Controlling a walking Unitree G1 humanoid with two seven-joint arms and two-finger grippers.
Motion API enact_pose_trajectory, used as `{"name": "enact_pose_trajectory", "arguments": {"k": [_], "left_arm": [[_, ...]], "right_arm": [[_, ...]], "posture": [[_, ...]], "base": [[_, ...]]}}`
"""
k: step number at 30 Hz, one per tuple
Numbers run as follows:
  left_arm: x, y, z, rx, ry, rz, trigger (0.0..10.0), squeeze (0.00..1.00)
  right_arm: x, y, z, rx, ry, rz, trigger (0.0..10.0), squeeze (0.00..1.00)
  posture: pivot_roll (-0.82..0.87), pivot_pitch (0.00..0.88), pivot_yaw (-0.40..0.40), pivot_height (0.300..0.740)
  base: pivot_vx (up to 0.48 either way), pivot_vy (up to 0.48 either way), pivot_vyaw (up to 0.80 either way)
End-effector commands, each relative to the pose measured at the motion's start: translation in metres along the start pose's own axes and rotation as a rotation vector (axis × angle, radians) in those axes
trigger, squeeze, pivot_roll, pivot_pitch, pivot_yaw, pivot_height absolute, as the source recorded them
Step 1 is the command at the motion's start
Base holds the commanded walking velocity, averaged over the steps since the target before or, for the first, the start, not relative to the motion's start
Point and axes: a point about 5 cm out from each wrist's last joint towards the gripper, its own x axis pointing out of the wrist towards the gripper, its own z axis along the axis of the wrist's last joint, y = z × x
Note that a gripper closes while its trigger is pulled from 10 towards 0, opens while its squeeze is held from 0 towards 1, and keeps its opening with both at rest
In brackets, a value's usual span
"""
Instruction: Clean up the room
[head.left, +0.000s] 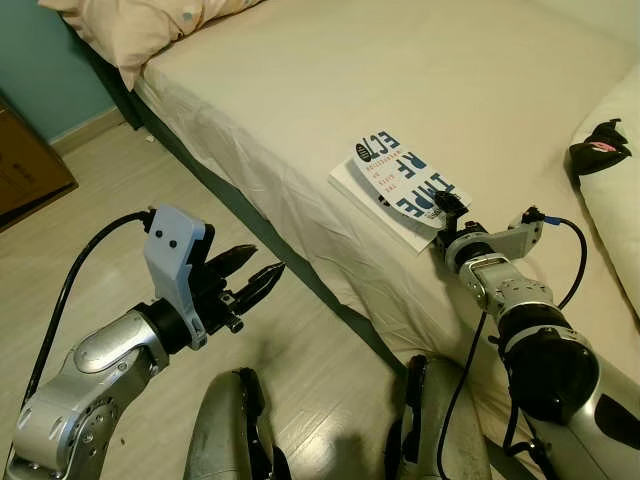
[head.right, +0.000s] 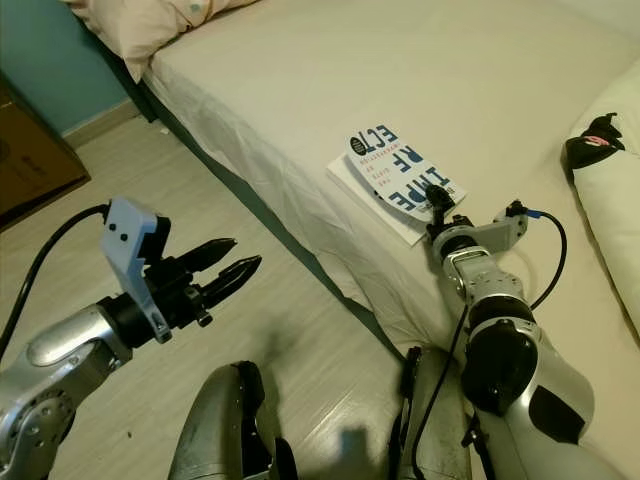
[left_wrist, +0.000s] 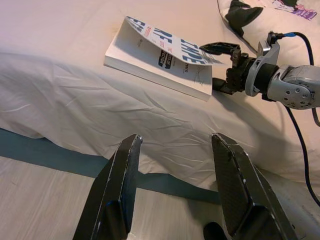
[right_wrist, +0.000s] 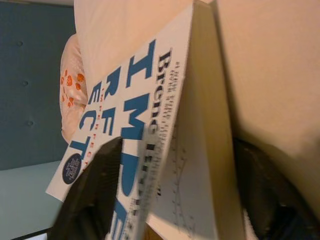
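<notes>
Right wrist view has the right gripper (right_wrist: 170, 200) with one finger over the cover and one under the pages of the book (right_wrist: 165, 125), still open around its near corner, though the cover is bowing up off the block of pages. From the head, the book (head.left: 400, 190) lies on the bed (head.left: 300, 100) just ahead of that gripper (head.left: 452, 208), close to the mattress edge, with a black cloth (head.left: 598, 145) well off to its right on a pillow (head.left: 620, 200). The left gripper (head.left: 252, 278) hovers over the floor (head.left: 120, 190) with its fingers spread, holding nothing, the book well ahead of it and across the bed edge. The risk I see is a shallow corner grip: if only the cover is caught, lifting could peel it open, bend it, or let the book slide out and drop off the edge to the floor.
</notes>
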Motion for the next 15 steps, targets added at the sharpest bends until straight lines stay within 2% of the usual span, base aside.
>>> {"name": "enact_pose_trajectory", "arguments": {"k": [1, 2, 8, 15], "left_arm": [[-0.004, -0.002, 0.0, 0.013, 0.016, -0.005, 10.0, 0.0], [-0.004, -0.002, 0.0, 0.016, 0.014, -0.002, 10.0, 0.0], [-0.001, -0.002, 0.0, 0.02, 0.005, 0.005, 10.0, 0.0], [0.006, 0.003, -0.002, 0.029, -0.025, 0.046, 10.0, 0.0]], "right_arm": [[-0.001, -0.009, -0.012, 0.029, 0.037, -0.032, 1.4, 0.0], [-0.002, -0.01, -0.011, 0.032, 0.031, -0.031, 0.0, 0.0], [-0.001, -0.008, -0.007, 0.039, 0.017, -0.021, 0.0, 0.0], [0.002, 0.006, -0.002, 0.025, 0.018, 0.033, 0.0, 0.0]], "posture": [[0.24, 0.419, 0.096, 0.536], [0.23, 0.415, 0.096, 0.536], [0.22, 0.406, 0.094, 0.536], [0.16, 0.374, 0.075, 0.536]], "base": [[0.0, 0.0, 0.0], [0.0, 0.0, 0.0], [0.0, 0.0, 0.0], [0.0, 0.0, 0.0]]}}
